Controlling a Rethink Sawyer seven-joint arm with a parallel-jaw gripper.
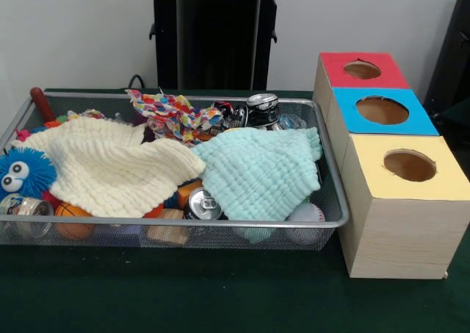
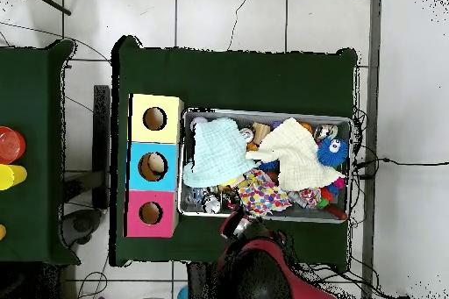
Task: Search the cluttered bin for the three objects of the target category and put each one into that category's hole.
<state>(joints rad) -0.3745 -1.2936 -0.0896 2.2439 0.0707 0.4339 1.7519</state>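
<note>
A wire mesh bin (image 1: 332,193) (image 2: 263,112) is filled with clutter. A cream cloth (image 1: 110,164) (image 2: 294,151), a mint cloth (image 1: 257,171) (image 2: 215,153) and a colourful patterned cloth (image 1: 172,112) (image 2: 261,192) cover much of it. Poking out are a drink can (image 1: 202,204), a crushed can (image 1: 262,109), a baseball (image 1: 305,215), a small basketball (image 1: 70,215) and a blue fuzzy toy (image 1: 22,173) (image 2: 331,149). Beside the bin stand the red box (image 1: 361,70) (image 2: 150,213), blue box (image 1: 382,110) (image 2: 153,166) and yellow box (image 1: 409,165) (image 2: 155,118), each with a round hole. The arm's end (image 2: 235,223) shows only overhead, at the bin's edge.
A glass jar (image 1: 26,206), a wooden block (image 1: 167,231) and a red handle (image 1: 40,104) also lie in the bin. Overhead, a second green table at the left carries a red cup (image 2: 9,145) and a yellow cup (image 2: 10,175).
</note>
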